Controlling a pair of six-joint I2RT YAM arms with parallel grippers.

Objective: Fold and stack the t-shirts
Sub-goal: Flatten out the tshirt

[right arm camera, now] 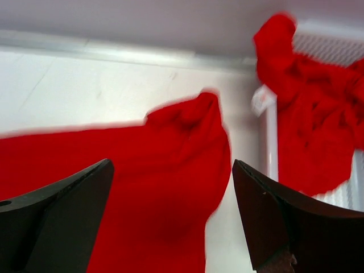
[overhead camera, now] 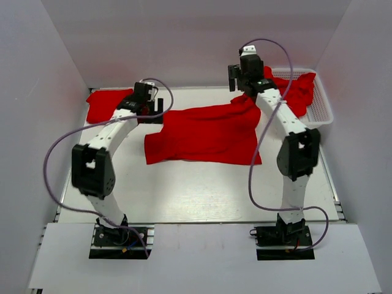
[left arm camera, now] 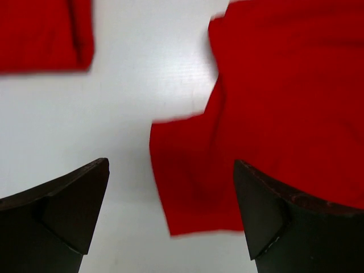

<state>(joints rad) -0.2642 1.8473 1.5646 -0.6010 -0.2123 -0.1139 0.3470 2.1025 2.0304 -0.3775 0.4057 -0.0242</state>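
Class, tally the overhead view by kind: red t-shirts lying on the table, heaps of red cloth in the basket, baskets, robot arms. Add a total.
T-shirts on the table: 2, the folded t-shirt and the spread t-shirt
Heaps in the basket: 1, the red heap; its shirts cannot be counted
Baskets: 1, the white mesh basket
Robot arms: 2, the left arm and the right arm
Total: 6

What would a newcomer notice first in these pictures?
The big red t-shirt spread out in the middle of the white table stands out most. A folded shirt lies at the far left, and a crumpled red heap sits in the white basket at the far right. Above the spread one, the left gripper and right gripper are open.
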